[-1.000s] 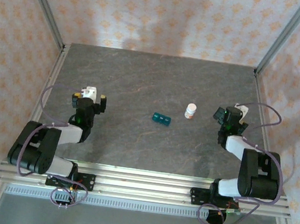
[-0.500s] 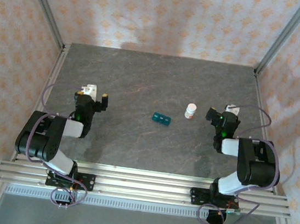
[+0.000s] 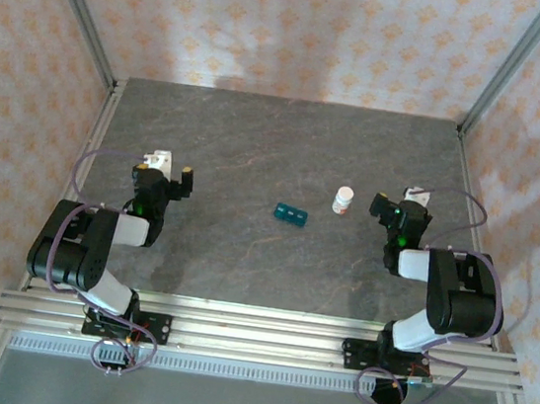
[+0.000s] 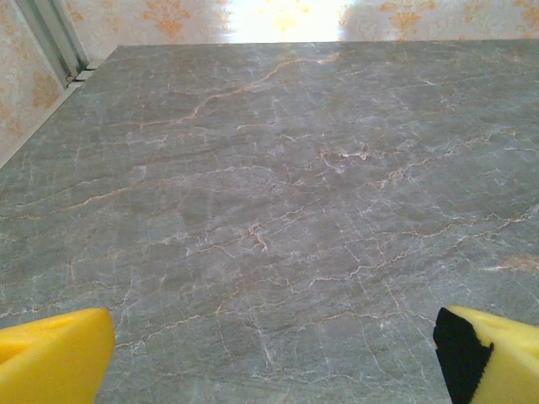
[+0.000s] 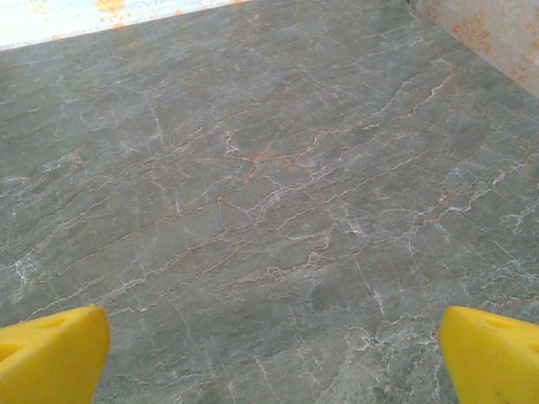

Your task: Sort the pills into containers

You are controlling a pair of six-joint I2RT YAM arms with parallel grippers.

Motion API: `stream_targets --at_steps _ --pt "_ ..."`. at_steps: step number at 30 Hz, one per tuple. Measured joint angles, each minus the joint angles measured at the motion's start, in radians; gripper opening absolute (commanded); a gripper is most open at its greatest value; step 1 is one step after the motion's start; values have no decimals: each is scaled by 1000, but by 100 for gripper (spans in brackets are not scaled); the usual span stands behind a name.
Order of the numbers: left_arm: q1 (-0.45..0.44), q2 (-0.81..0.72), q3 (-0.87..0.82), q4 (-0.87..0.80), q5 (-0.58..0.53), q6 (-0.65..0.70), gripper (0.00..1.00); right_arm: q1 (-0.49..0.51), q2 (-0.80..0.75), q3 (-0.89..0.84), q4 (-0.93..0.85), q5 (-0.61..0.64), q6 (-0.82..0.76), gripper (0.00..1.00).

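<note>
While both arms sit folded at the lower sides of the top view, the pill box (image 3: 290, 214) lies mid-frame on the table (image 3: 258, 141), its long axis running roughly left to right; a bottle (image 3: 343, 201) stands just up and right of it, apart. The left gripper (image 3: 172, 171) and right gripper (image 3: 397, 201) gape wide, holding nothing (yellow pads (image 4: 52, 358) (image 5: 50, 353) with bare stone between); the box lies between them, seemingly nearer the right one, though the bottle stands close to that path; no loose pills can be made out.
</note>
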Motion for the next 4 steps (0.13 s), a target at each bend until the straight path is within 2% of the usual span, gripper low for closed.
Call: stream_targets --at_steps 4 --pt "0 0 0 0 0 0 100 0 1 2 -2 0 0 100"
